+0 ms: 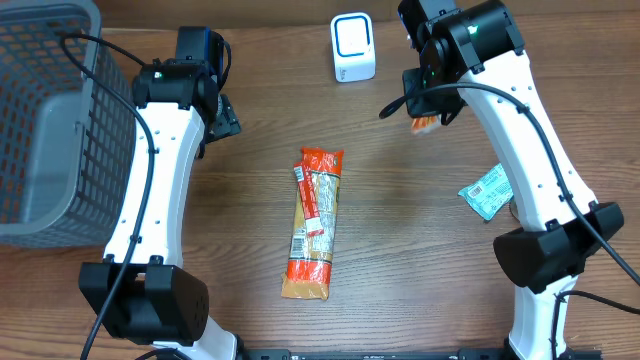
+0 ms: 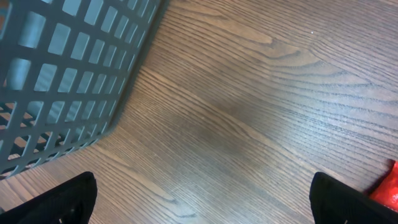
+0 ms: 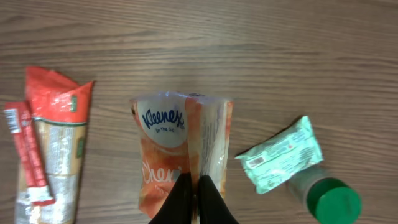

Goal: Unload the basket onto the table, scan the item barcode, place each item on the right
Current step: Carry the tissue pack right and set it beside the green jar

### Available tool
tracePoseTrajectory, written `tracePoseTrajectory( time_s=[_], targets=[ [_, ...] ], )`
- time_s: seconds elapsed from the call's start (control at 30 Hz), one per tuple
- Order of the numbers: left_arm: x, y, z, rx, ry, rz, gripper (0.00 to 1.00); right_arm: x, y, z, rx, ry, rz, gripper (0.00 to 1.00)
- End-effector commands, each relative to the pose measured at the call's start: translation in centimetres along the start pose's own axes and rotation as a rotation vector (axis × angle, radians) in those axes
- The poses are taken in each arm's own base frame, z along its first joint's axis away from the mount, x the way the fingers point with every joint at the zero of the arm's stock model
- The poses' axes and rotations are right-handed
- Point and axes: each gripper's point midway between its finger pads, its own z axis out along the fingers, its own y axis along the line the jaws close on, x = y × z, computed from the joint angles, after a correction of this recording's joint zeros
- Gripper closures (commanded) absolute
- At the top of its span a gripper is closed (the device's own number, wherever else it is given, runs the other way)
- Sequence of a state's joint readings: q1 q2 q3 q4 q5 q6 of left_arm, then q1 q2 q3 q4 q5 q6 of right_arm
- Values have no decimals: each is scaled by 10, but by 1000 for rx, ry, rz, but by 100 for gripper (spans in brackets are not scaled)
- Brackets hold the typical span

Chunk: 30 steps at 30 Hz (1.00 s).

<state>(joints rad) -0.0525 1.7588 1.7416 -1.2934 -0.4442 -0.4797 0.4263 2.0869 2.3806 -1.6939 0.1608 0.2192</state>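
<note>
Kleenex pack (image 3: pixel 177 146), orange and clear, is pinched at its lower edge by the right gripper (image 3: pixel 194 186), whose jaws are closed tight on the film. In the overhead view only an orange scrap of the pack (image 1: pixel 424 123) shows under the wrist at upper right, below and to the right of the white scanner (image 1: pixel 352 47). Bare table (image 1: pixel 400 260) lies open between the scanner and the long snack packet (image 1: pixel 315 225) at centre.

The left gripper (image 2: pixel 205 208) is spread wide and holds nothing. Its fingertips (image 2: pixel 62 199) are cut off by the bottom corners of its wrist view, close beside the grey basket (image 2: pixel 62 74) wall at upper left.

At the lower right of the right wrist view a green packet (image 3: pixel 283 152) touches or overlaps what is probably a green-capped bottle (image 3: pixel 333 202), itself cut by the frame edge. The pack's barcode cannot be made out in any view.
</note>
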Motion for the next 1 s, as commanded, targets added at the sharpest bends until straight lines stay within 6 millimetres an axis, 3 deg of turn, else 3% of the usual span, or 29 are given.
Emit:
tracePoseTrajectory(
  time_s=[0.0,0.17,0.4,0.7,0.8,0.97],
  targets=[
    [-3,-2,-6,12,-18,-6,0,13,-2,-31,-42,-42,29,96],
    [-3,-2,-6,12,-18,-6,0,48,-25,-20,14,48,61,96],
    [-3,-2,-6,12,-18,-6,0,109,-90,26,303,187,191,96],
    [-3,-2,-6,12,-18,-6,0,135,-101,91,318,226,219,96],
    [-3,-2,-6,12,-18,-6,0,137,-102,110,314,206,234,84],
    [-3,-2,-6,12,-18,-6,0,145,-107,129,315,208,244,80]
  ],
)
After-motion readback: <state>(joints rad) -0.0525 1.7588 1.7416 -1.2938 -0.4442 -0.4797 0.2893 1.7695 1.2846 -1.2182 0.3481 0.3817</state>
